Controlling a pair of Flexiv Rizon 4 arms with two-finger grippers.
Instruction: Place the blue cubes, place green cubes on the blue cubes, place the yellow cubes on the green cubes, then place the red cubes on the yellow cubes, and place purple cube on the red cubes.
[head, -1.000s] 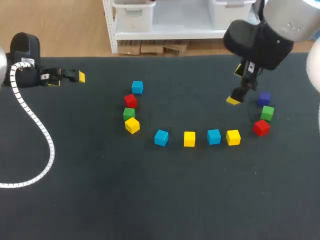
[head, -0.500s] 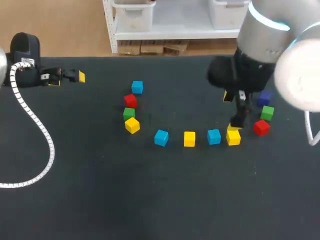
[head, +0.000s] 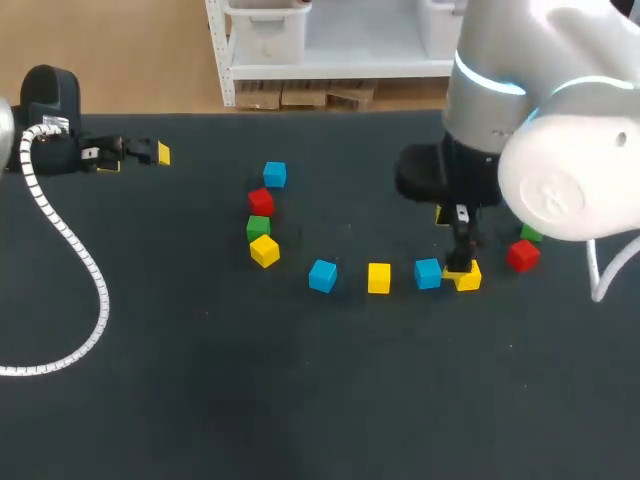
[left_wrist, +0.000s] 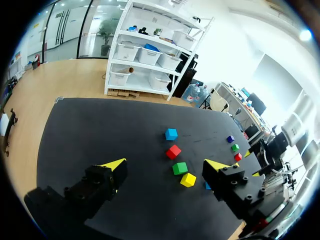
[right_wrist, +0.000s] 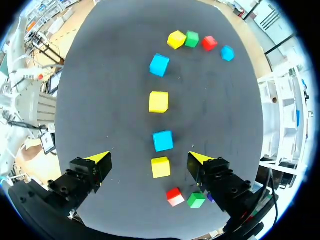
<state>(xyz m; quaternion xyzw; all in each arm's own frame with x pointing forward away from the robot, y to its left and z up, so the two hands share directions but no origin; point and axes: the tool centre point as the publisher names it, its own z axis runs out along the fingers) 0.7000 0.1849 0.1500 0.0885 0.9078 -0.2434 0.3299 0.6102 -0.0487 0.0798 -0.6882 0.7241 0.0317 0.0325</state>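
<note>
right gripper (right_wrist: 149, 159): fingers spread wide, holding nothing, over yellow cube (right_wrist: 160, 167) just beside blue cube (right_wrist: 163, 140) | left gripper (left_wrist: 165, 164): fingers parted, empty, near left edge of table (head: 200, 400)

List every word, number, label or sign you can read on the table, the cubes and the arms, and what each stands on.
No text can be read.
Cubes, such as the yellow cube ahead of the right gripper: plain faces, no print.
Table: no print.
Small white patch on the left arm: too small to read.
</note>
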